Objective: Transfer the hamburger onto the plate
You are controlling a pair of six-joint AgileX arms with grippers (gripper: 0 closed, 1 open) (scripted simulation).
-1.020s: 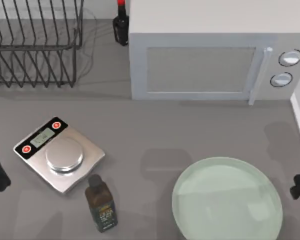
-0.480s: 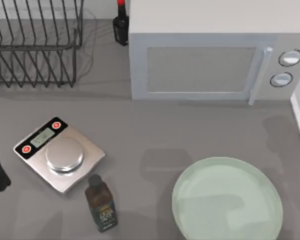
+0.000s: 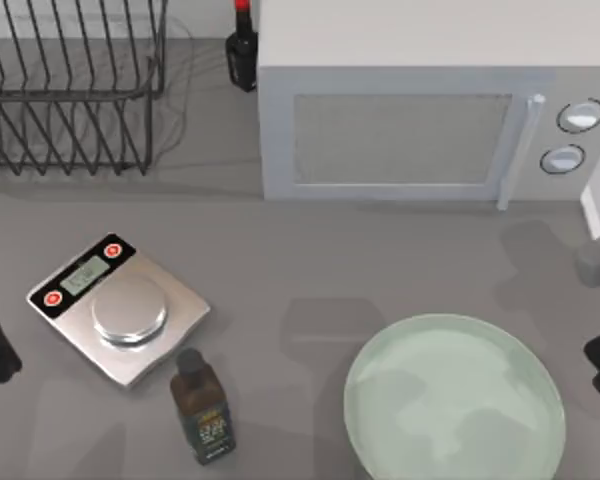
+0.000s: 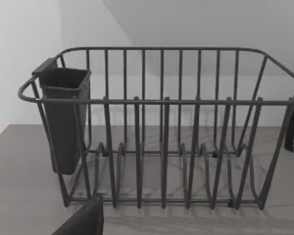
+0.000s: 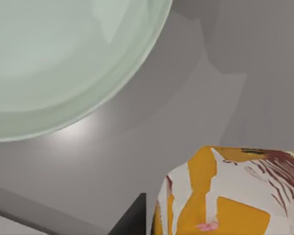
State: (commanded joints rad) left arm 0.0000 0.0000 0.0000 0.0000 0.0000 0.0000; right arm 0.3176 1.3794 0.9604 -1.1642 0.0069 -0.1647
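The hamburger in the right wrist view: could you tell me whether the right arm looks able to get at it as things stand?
Yes, it already has it. The hamburger is held in the right gripper above the table, apart from the plate. The right arm sits at the table's right edge beside the plate.

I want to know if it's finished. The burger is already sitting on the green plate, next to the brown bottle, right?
Not yet. The plate holds nothing in the top view; the right wrist view shows the hamburger beside it, off its rim, held in the right gripper. The brown bottle does stand next to the plate.
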